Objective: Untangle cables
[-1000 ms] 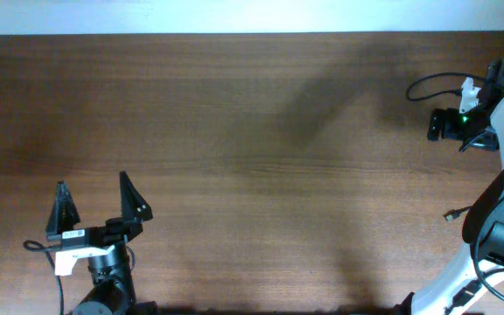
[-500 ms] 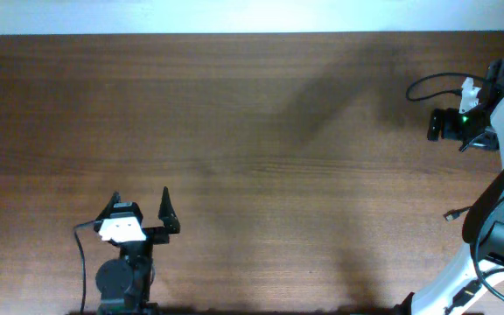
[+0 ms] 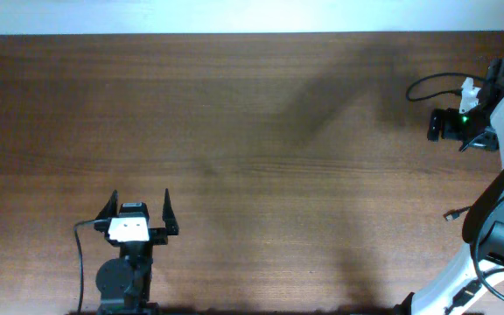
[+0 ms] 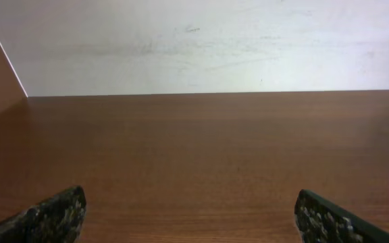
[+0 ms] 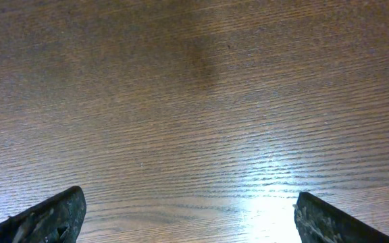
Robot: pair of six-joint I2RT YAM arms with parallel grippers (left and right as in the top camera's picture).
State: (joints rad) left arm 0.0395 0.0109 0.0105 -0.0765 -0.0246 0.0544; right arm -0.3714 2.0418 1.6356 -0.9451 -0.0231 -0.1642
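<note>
Brown wood-grain table [image 3: 252, 131], faint sheen

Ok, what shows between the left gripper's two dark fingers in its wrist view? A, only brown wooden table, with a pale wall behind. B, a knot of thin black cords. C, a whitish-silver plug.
A: the open left gripper frames only brown wooden table and the pale wall beyond it, with no cord or plug there.

Overhead looks straight down on the table [image 3: 252, 105]. The left wrist view, from the left gripper [image 3: 139, 199] at 7 o'clock, skims low toward the 12 o'clock wall [image 4: 194, 40]. The right wrist view, at 3 o'clock, faces the same wood closely.
</note>
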